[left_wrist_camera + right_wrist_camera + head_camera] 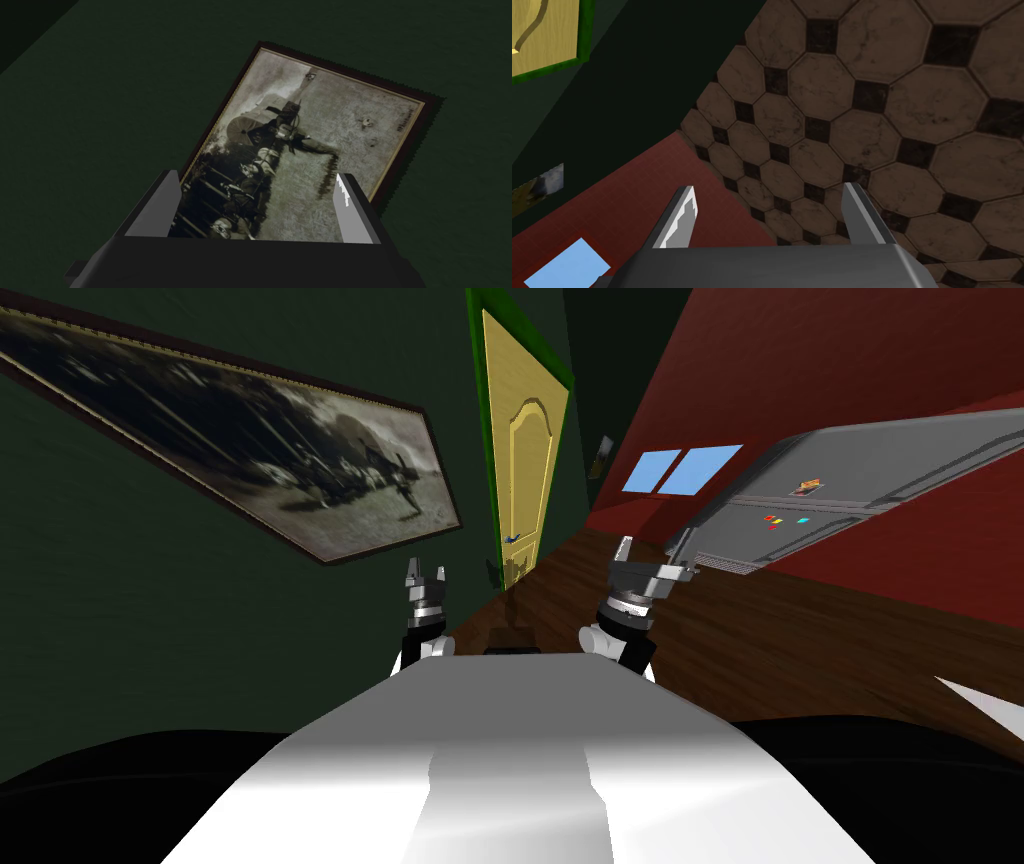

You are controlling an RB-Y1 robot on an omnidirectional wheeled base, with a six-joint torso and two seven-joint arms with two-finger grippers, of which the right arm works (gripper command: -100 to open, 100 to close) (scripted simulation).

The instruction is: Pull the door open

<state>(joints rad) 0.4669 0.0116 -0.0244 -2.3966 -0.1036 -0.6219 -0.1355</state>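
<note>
One yellow panelled door [522, 438] in a green frame [477, 438], far ahead, well apart from both arms; small blue handle [513, 538] near one edge. Left gripper [424, 573] and right gripper [652, 563]: fingers apart, empty. Advised: approach squarely, centre handle between open fingers before closing.

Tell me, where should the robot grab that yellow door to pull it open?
Best the small blue handle near the left edge of the yellow door: the panel itself offers no hold. Come straight at the door's face and close on the handle from both sides. Its shape is too small to tell.
</note>
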